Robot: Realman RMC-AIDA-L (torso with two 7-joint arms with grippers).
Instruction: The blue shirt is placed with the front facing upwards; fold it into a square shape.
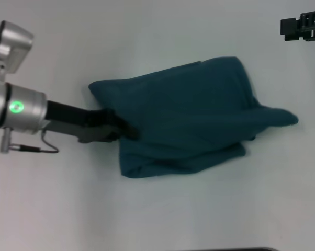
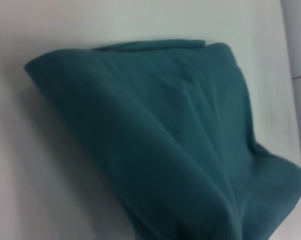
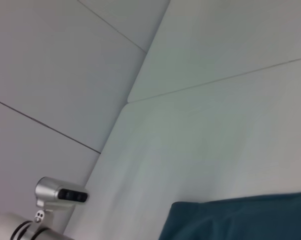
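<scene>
The white table surface (image 1: 162, 214) fills the head view and bears all items observed. At its centre lies the blue shirt (image 1: 189, 115), a large dark teal-blue cotton garment, already doubled over into a thick, roughly rectangular bundle; one corner trails out to the robot's right as a pointed flap, and the near edge shows stacked layers with a rounded fold. No lettering or label is visible on the exposed cloth. In the left wrist view the same shirt (image 2: 180, 150) appears as a raised fold of fabric standing off the table, draped and creased, with bare tabletop beside it. In the right wrist view only a dark teal strip of the shirt (image 3: 240, 220) shows along one border, the remainder being pale panels with seams and part of the other silver arm. The left gripper (image 1: 127, 129), dark and mounted on a silver arm with a green indicator light, sits at the shirt's left edge, fingers closed on the cloth. The right gripper (image 1: 304, 26) is held well apart at the far right; finger state cannot be determined.
</scene>
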